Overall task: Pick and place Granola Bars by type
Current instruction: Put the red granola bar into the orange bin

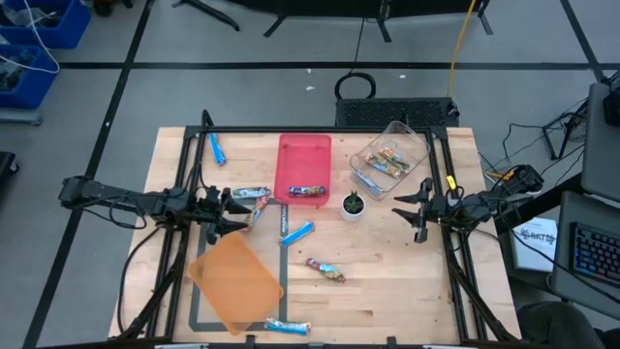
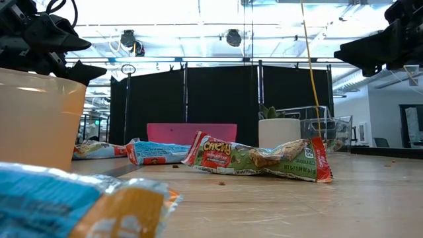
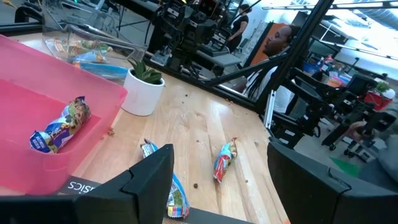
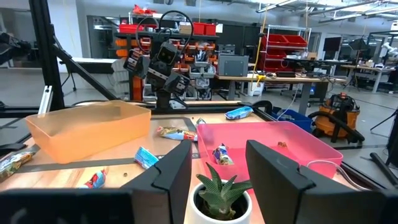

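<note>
Both grippers spread, holding nothing above your wooden tabletop [image 1: 407, 281].
Left gripper [image 1: 231, 208] beside a shiny wrapped bar [image 1: 251, 195]; right gripper [image 1: 418, 207] near the clear plastic bin [image 1: 418, 147].

Overhead: straight down on whole table [image 1: 387, 291]. Low: table height, level, facing far room. Wrist cameras: close, facing each other across the table; both share pink tray [image 3: 37, 99].

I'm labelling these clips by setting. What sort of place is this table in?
Most likely a robotics lab or workshop. The wooden table sits in a black frame on a taped grey floor; behind it stand shelves of red parts bins, workbenches and blue storage crates, with another robot arm nearby.
</note>
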